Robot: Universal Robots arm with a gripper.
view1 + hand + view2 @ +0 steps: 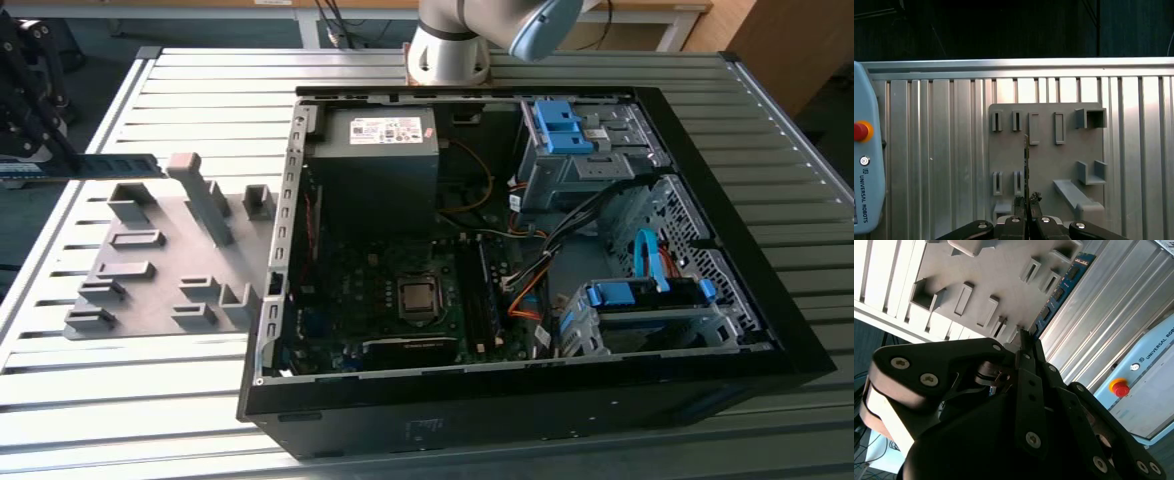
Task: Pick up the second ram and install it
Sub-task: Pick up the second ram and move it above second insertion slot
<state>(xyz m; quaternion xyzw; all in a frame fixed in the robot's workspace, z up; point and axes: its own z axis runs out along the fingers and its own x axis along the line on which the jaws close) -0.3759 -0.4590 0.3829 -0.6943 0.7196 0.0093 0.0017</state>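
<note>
Right now the black two-fingered gripper [48,160] pinches the middle part of the second ram [114,165], a long, thin, flat blue-green circuit-board strip with small chips along its face. Its fingers are pressed together on the board. In the exterior view the strip hangs level in the air at the exterior view's left, over the far edge of a flat grey plastic holder plate [171,265] that carries raised slotted blocks. One end of the strip reaches a tall grey post [183,172] on that plate, and I cannot tell whether the two touch. The plate lies on a silver slatted aluminium table [120,420], just beside an open black computer case [534,410] that lies on its side. The case's dark green motherboard [400,300] is exposed, and the ram is well apart from it. The pale grey base of the robot arm [447,50] stands behind the case.

In the second wrist view the gripper [1027,337] closes on the ram [1061,290], which runs away from the fingertips along the edge of the holder plate [999,270]. In the first wrist view the ram [1026,160] appears edge-on as a thin line rising from the gripper [1027,205] in front of the plate [1044,170]. A light blue teach pendant [1154,390] [864,190] with a round red button [1119,388] [858,131] rests on the table nearby.
</note>
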